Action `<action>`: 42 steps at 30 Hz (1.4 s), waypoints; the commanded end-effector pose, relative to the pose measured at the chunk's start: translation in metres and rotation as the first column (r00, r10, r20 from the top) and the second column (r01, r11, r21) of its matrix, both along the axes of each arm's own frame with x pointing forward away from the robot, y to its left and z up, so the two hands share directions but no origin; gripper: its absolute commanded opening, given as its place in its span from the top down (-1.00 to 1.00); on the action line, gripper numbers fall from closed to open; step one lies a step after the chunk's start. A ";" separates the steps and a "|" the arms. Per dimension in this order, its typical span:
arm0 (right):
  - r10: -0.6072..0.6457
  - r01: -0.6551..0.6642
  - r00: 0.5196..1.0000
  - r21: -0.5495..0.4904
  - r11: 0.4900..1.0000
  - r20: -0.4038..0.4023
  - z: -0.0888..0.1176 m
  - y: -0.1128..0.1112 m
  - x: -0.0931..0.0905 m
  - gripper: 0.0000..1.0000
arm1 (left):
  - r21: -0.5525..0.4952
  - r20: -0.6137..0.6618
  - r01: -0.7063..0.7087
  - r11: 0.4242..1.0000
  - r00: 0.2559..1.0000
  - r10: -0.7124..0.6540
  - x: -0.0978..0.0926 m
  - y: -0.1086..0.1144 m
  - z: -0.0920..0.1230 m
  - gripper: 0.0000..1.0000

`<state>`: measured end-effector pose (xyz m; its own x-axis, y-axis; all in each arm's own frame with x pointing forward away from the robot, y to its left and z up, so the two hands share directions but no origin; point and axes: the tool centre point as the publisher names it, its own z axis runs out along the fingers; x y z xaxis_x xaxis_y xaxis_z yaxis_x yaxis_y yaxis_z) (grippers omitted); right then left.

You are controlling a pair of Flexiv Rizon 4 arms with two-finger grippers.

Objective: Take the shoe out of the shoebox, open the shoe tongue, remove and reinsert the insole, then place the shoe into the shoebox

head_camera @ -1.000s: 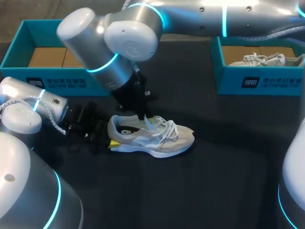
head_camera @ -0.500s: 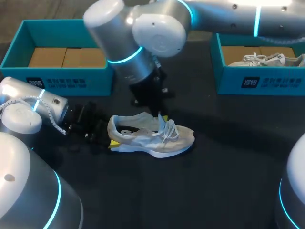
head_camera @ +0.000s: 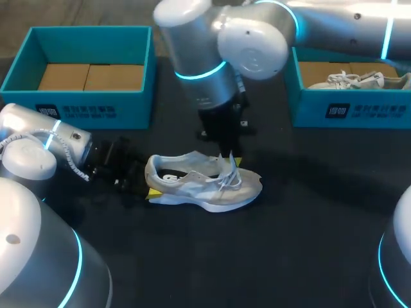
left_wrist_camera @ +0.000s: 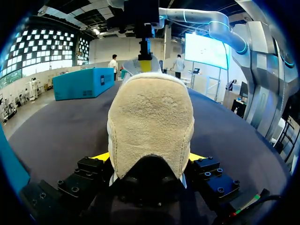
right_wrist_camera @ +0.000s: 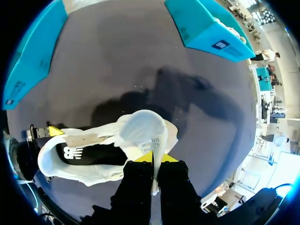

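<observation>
The dark worktop (head_camera: 308, 212) is being spanned by two arms. The right arm (head_camera: 212, 58) is being held in from the far right side, across the middle, with its wrist pointing down over the shoe. The left arm (head_camera: 38, 144) is being kept low at the near left, lying almost level with the worktop.

Two teal boxes are being carried at the far edge. Only a brown cardboard floor is being shown in the left shoebox (head_camera: 83, 109). A second shoe (head_camera: 356, 80), pale and laced, is being held in the right shoebox (head_camera: 347, 109).

The shoe (head_camera: 202, 186), beige and white, is being rested upright on its sole on the worktop, outside both boxes and nearer the front. Its heel is being turned toward the left arm and its toe toward the right.

The heel is being clamped by the left gripper (left_wrist_camera: 149, 157), with one yellow tip pressed against each side of it.

The tongue (right_wrist_camera: 143, 129) is being pinched between the nearly closed fingers of the right gripper (right_wrist_camera: 153, 157) and is being held upright, away from the laces. The dark insole (right_wrist_camera: 89, 154) is being exposed in the opening behind it.
</observation>
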<state>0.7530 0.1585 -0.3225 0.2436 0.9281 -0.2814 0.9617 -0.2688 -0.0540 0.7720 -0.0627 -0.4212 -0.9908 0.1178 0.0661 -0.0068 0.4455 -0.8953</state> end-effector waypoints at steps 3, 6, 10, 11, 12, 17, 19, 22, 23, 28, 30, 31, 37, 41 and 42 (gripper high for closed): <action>-0.182 0.178 0.982 0.083 0.981 0.046 -0.010 -0.017 -0.004 1.00 | 0.001 0.000 0.000 1.000 1.000 0.000 0.001 0.000 -0.002 1.00; -0.189 0.185 0.981 0.088 0.979 0.034 -0.016 -0.021 -0.003 1.00 | 0.001 0.000 0.000 1.000 1.000 0.000 0.001 0.000 -0.002 1.00; -0.194 0.191 0.981 0.094 0.977 0.018 -0.024 -0.024 -0.001 1.00 | 0.001 0.000 0.000 1.000 1.000 0.000 0.001 0.000 -0.002 1.00; -0.196 0.194 0.981 0.094 0.977 0.012 -0.026 -0.025 0.000 1.00 | 0.001 0.000 0.000 1.000 1.000 0.000 0.001 0.000 -0.002 1.00; -0.197 0.195 0.980 0.095 0.976 0.009 -0.027 -0.026 0.000 0.96 | 0.001 0.000 0.000 1.000 1.000 0.000 0.001 0.000 -0.002 1.00; -0.201 0.202 0.979 0.109 0.973 -0.014 -0.034 -0.028 0.001 0.61 | 0.001 0.000 0.000 1.000 1.000 0.000 0.001 0.000 -0.002 1.00; -0.200 0.201 0.980 0.109 0.974 -0.018 -0.036 -0.029 0.001 0.41 | 0.001 0.000 0.000 1.000 1.000 0.000 0.001 0.000 -0.002 1.00; -0.197 0.199 0.980 0.108 0.974 -0.022 -0.037 -0.028 0.002 0.24 | 0.001 0.000 0.000 1.000 1.000 0.000 0.001 0.000 -0.002 1.00; -0.197 0.198 0.980 0.108 0.974 -0.023 -0.037 -0.028 0.002 0.18 | 0.001 0.000 0.000 1.000 1.000 0.000 0.001 0.000 -0.002 1.00; -0.192 0.193 0.981 0.103 0.976 -0.021 -0.033 -0.027 0.001 -0.75 | 0.001 0.000 0.000 1.000 1.000 0.000 0.001 0.000 -0.002 1.00; -0.190 0.190 0.982 0.101 0.977 -0.013 -0.029 -0.028 -0.001 -0.84 | 0.001 0.000 0.000 1.000 1.000 0.000 0.001 0.000 -0.002 1.00; -0.189 0.189 0.982 0.101 0.977 -0.007 -0.025 -0.028 -0.002 -0.92 | 0.001 0.000 0.000 1.000 1.000 0.000 0.001 0.000 -0.002 1.00; -0.172 0.168 0.985 0.104 0.980 0.028 -0.007 -0.026 -0.005 -1.00 | 0.001 0.000 0.000 1.000 1.000 0.000 0.001 0.000 -0.002 1.00; -0.144 0.137 0.987 0.109 0.985 0.065 0.012 -0.023 -0.005 -1.00 | 0.001 0.000 0.000 1.000 1.000 0.000 0.001 0.000 -0.002 1.00; -0.136 0.128 0.988 0.108 0.986 0.072 0.016 -0.022 -0.005 -1.00 | 0.001 0.000 0.000 1.000 1.000 0.000 0.001 0.000 -0.002 1.00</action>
